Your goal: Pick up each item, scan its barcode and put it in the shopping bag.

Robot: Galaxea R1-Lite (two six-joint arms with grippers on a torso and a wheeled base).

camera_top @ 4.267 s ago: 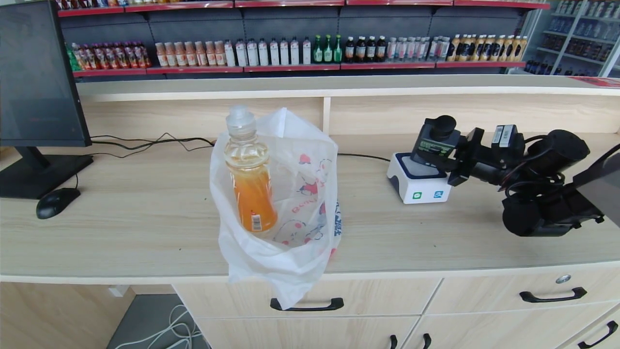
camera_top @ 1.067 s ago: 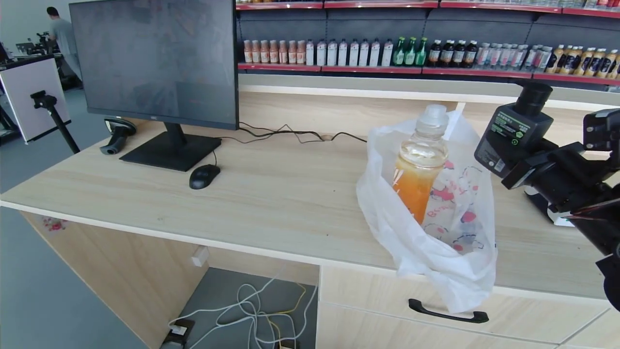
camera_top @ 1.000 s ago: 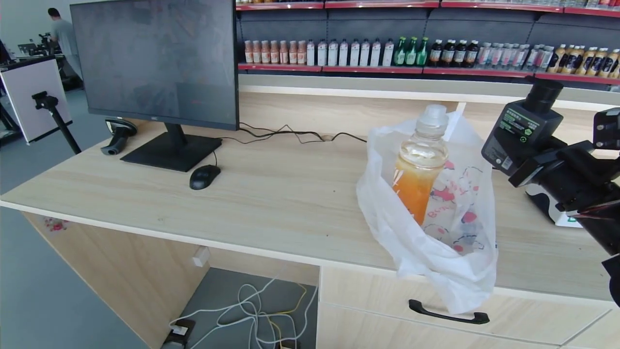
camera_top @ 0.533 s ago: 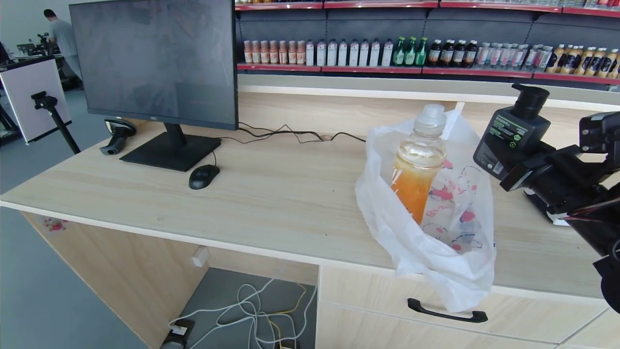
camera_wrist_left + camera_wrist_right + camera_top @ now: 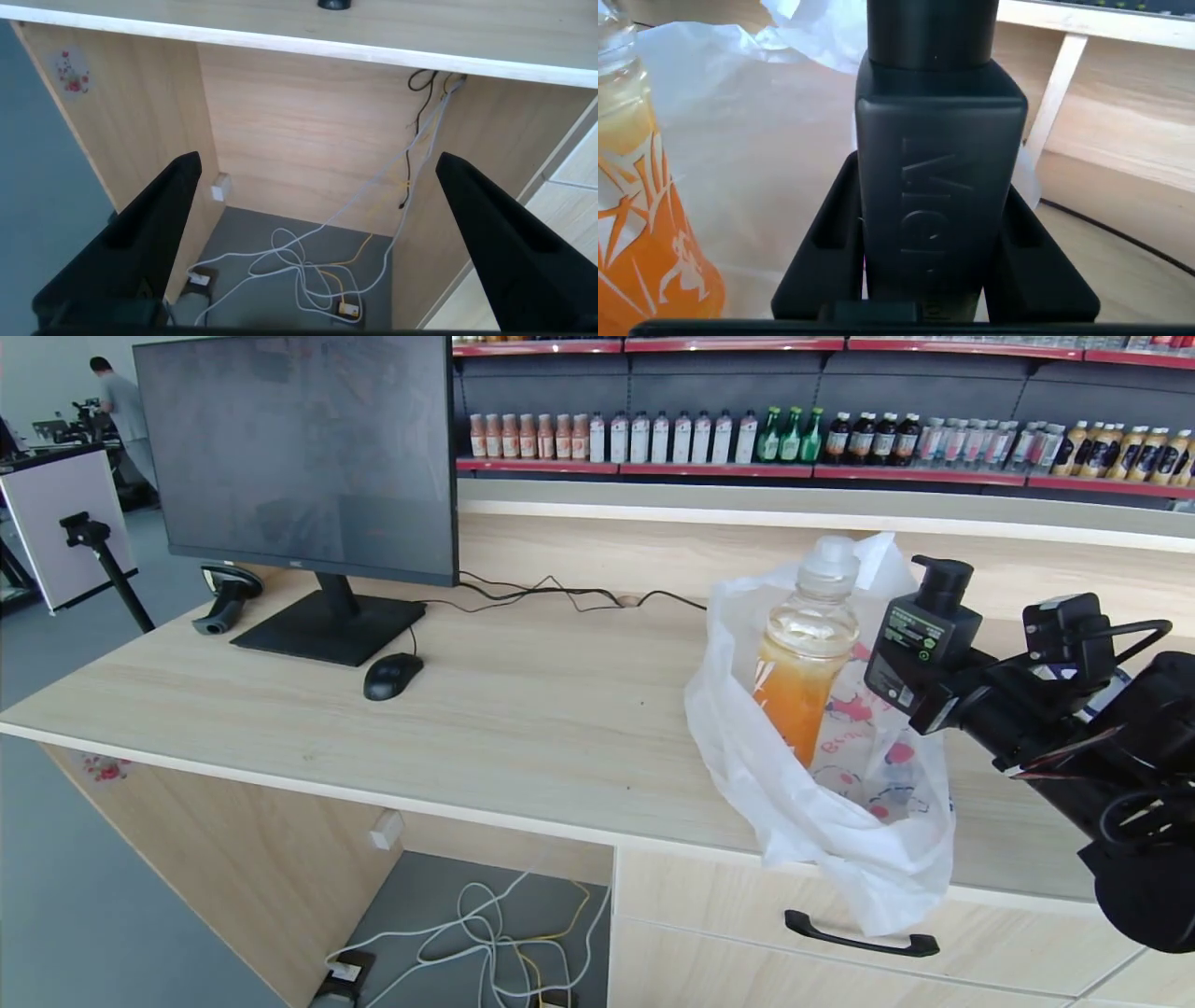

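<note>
A dark square bottle (image 5: pixel 920 633) with a black pump cap hangs tilted at the right rim of the white shopping bag (image 5: pixel 831 821), with my right gripper (image 5: pixel 943 695) shut on it. In the right wrist view the dark bottle (image 5: pixel 936 201) sits between the two black fingers (image 5: pixel 827 252), over the bag's white plastic (image 5: pixel 757 131). An orange juice bottle (image 5: pixel 808 658) stands upright inside the bag, also seen as the juice bottle (image 5: pixel 645 224). My left gripper (image 5: pixel 318 243) is open in front of the counter at about table-top height, pointing toward the space under it.
A monitor (image 5: pixel 299 457) on its stand, a mouse (image 5: pixel 392 675) and a handheld scanner (image 5: pixel 222 597) lie on the counter's left. Cables (image 5: pixel 560 593) run along the back. Drink shelves (image 5: pixel 840 439) stand behind. The bag overhangs the counter's front edge above a drawer handle (image 5: pixel 859 943).
The head view has swung left since the oldest frame. In the last second my right gripper carried the dark bottle left and down, from beside the bag to its right rim.
</note>
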